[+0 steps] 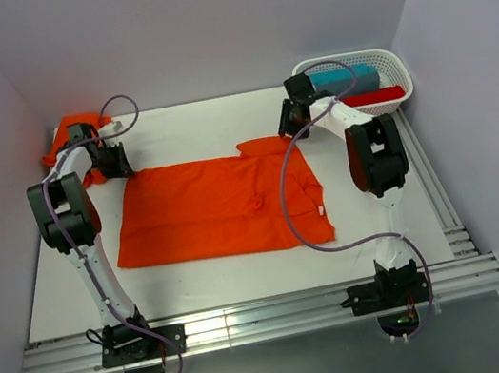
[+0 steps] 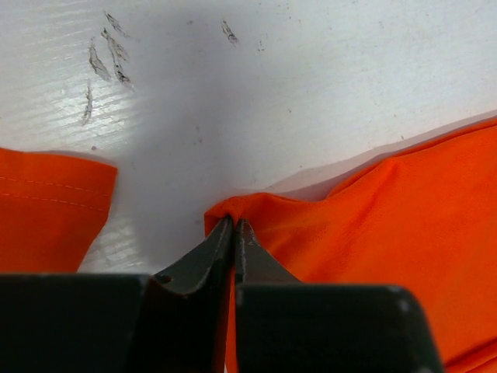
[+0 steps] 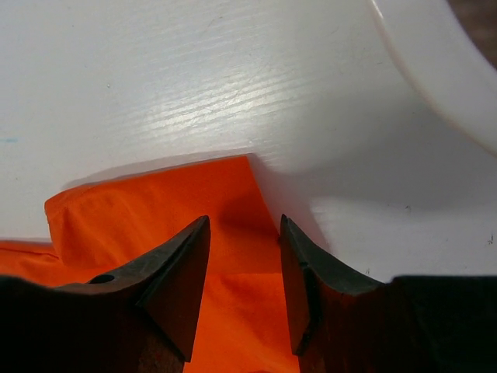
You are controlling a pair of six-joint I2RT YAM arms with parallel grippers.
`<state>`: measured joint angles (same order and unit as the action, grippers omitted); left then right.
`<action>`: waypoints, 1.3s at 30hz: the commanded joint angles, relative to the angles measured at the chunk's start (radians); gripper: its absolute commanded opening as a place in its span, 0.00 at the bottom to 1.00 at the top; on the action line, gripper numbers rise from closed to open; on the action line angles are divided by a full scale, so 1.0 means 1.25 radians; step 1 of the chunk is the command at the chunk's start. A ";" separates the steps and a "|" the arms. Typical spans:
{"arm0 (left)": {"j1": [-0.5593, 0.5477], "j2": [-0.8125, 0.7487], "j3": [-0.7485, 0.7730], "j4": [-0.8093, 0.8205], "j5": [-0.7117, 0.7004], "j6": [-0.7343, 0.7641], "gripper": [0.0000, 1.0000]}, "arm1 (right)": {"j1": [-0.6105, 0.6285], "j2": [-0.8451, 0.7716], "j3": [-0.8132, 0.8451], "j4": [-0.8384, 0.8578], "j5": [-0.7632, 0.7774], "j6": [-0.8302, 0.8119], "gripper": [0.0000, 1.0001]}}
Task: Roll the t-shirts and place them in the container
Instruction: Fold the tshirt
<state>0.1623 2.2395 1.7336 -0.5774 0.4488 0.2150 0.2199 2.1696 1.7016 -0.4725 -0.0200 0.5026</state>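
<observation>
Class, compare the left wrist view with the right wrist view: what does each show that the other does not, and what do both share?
Left wrist only: the left hand pinched shut on a raised fold of the spread t-shirt, a second orange garment lying apart from it, and scuff marks.
Right wrist only: the right hand open, its fingers either side of a corner of that t-shirt, and a white basket rim.
Both: orange fabric on the white table.
</observation>
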 commanded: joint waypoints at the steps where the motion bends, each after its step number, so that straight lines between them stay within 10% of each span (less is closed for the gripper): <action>1: -0.003 -0.044 -0.014 0.034 -0.001 -0.017 0.07 | 0.006 0.008 0.032 0.002 -0.011 -0.009 0.47; 14: -0.005 -0.141 -0.091 0.115 0.003 -0.054 0.00 | 0.006 -0.062 -0.027 0.038 -0.011 -0.007 0.09; 39: 0.026 -0.278 -0.184 0.045 0.052 -0.008 0.00 | 0.025 -0.365 -0.333 0.124 0.042 0.029 0.00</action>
<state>0.1852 1.9678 1.5196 -0.4877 0.4728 0.1715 0.2337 1.7878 1.3235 -0.3420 -0.0116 0.5240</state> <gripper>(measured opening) 0.020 0.007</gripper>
